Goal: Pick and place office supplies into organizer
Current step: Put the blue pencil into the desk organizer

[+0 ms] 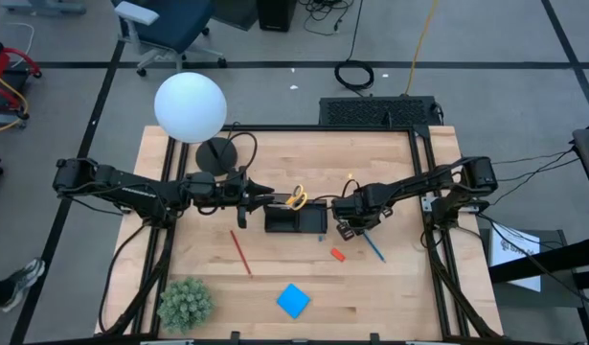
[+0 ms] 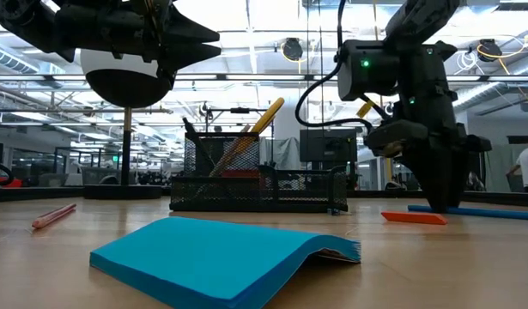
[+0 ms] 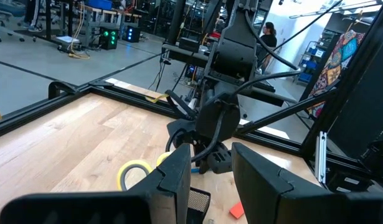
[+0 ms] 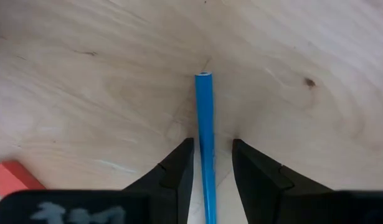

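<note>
1. The blue pen (image 4: 204,143) lies flat on the table (image 1: 390,287), right of the organizer (image 1: 296,218).
2. The right gripper (image 4: 207,163) straddles it, jaws spread, not yet pinching.
3. It looks light, stiff and slippery; grip mid-shaft.
4. The left gripper (image 3: 208,177) hangs empty, jaws apart.

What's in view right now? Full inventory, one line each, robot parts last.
organizer: 1, black mesh, table centre
scissors: 1, yellow-handled, standing in the organizer
blue pen: 1, flat on the table right of the organizer, between the right gripper's fingers
red pencil: 1, flat on the table left of centre
eraser: 1, orange-red, on the table below the organizer
note pad: 1, blue, near the front edge
plant: 1, green, front-left corner
lamp: 1, white globe on black base, back-left
left gripper: open, empty, raised left of the organizer
right gripper: down over the blue pen, fingers straddling it
</note>
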`<action>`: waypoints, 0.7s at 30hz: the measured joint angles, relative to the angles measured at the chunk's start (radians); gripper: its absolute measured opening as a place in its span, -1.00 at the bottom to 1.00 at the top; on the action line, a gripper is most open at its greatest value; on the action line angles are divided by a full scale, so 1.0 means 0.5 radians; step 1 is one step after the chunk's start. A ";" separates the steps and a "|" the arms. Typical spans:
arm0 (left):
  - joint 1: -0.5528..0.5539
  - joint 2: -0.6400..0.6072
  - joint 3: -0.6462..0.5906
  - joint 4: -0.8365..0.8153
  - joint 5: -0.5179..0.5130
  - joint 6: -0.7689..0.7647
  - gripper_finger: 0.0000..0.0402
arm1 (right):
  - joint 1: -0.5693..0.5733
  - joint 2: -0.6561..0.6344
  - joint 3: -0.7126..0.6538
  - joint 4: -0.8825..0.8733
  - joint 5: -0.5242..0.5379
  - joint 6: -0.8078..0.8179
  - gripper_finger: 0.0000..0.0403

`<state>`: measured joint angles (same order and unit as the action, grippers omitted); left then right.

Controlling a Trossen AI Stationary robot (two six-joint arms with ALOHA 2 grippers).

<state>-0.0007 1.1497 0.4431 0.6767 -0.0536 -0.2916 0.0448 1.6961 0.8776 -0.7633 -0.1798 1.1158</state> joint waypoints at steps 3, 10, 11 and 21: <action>0.000 0.000 0.000 0.004 0.000 0.000 -0.44 | 0.000 0.003 -0.014 0.000 -0.005 -0.017 -0.50; 0.000 0.000 0.000 0.001 0.000 0.000 -0.44 | 0.005 0.004 -0.017 0.032 0.030 -0.035 -0.50; 0.000 0.000 0.000 0.001 0.000 0.000 -0.44 | 0.005 0.004 -0.017 0.035 0.032 -0.036 -0.50; 0.000 0.000 0.000 0.000 0.000 0.000 -0.44 | 0.006 0.008 -0.018 0.061 0.032 -0.075 -0.75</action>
<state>-0.0006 1.1496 0.4431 0.6768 -0.0536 -0.2916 0.0479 1.7000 0.8684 -0.7327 -0.1638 1.0785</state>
